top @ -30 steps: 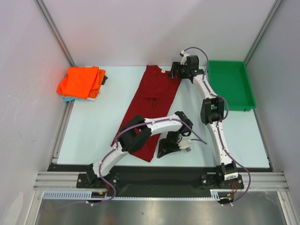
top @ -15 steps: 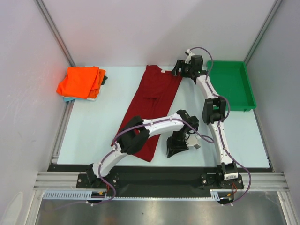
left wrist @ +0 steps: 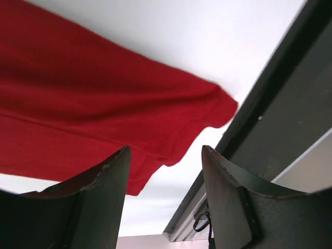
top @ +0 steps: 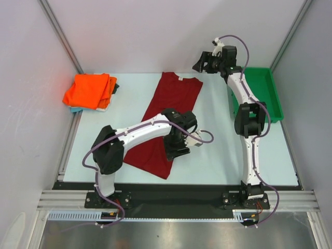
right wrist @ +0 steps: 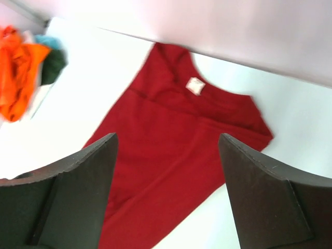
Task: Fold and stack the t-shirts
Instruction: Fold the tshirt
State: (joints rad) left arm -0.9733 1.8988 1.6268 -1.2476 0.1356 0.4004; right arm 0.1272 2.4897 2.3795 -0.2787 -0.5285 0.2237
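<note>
The dark red t-shirt (top: 174,96) lies flat as a long narrow strip down the middle of the table, collar at the back. My left gripper (top: 179,150) hovers low at the strip's near right edge, open and holding nothing. In the left wrist view the shirt (left wrist: 78,93) and its hem corner lie just beyond the gripper (left wrist: 165,151). My right gripper (top: 203,65) hangs open above the back of the table, right of the collar. Its wrist view looks down on the shirt (right wrist: 176,155) past the gripper (right wrist: 167,137). A folded orange t-shirt (top: 88,91) sits at the back left, teal cloth (top: 77,109) under its edge.
A green plastic tray (top: 270,104) stands at the back right, beside the right arm. Dark green cloth (top: 114,86) shows at the orange pile's right side. The left arm's link (top: 140,132) crosses over the lower part of the red shirt. The table's dark front rail (left wrist: 280,104) is close to the left gripper.
My left gripper opened and moved left, from the bare table onto the shirt's right edge, its elbow swinging left. My right gripper lifted and drew back to the right, off the collar.
</note>
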